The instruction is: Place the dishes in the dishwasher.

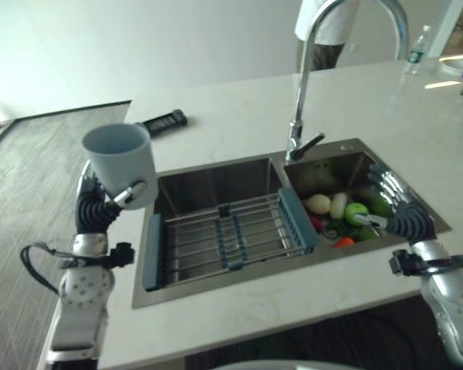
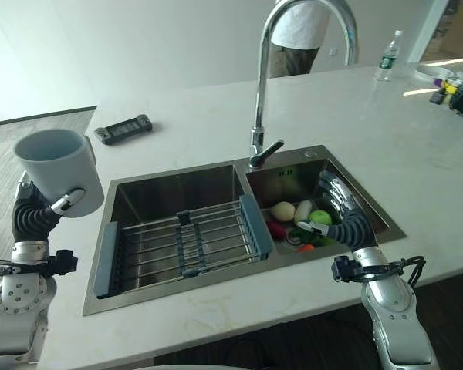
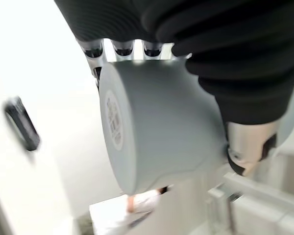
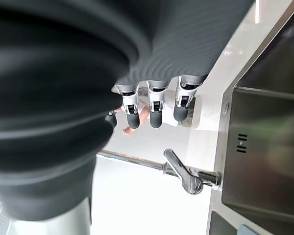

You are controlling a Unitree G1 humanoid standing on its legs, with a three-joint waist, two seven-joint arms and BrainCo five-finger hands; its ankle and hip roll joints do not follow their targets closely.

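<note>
Nearest the camera, the left hand (image 1: 108,202) stands at about 9 o'clock of the scene, its fingers and thumb curled round a pale grey cup (image 1: 122,163); the left wrist view confirms the hold, with the thumb pressed on one side of the cup wall and the fingers behind it. The cup is held upright, its long axis near vertical and its mouth up, raised above the white counter (image 1: 239,304) just beside the left rim of the sink (image 1: 216,179). At about 3 o'clock the right hand (image 2: 341,213) hangs over the right-hand basin with its fingers straight and spread, holding nothing. In the left-hand basin, at the centre, lies a wire rack with blue-grey ends (image 1: 230,231); from the cup it lies toward 4 o'clock, and the left hand is clearly the nearer to it. The right-hand basin holds a heap of vegetables (image 1: 339,216). Further off stand the tap (image 1: 299,116), a dark handheld device (image 2: 123,129) at about 11 o'clock, a bottle (image 2: 386,55) at about 1 o'clock, and part of a person (image 2: 296,38) behind the counter. No dishwasher can be made out, so the cup's destination is a matter of judgement; the rack seems the likeliest. The cup's inside is partly in view.
</note>
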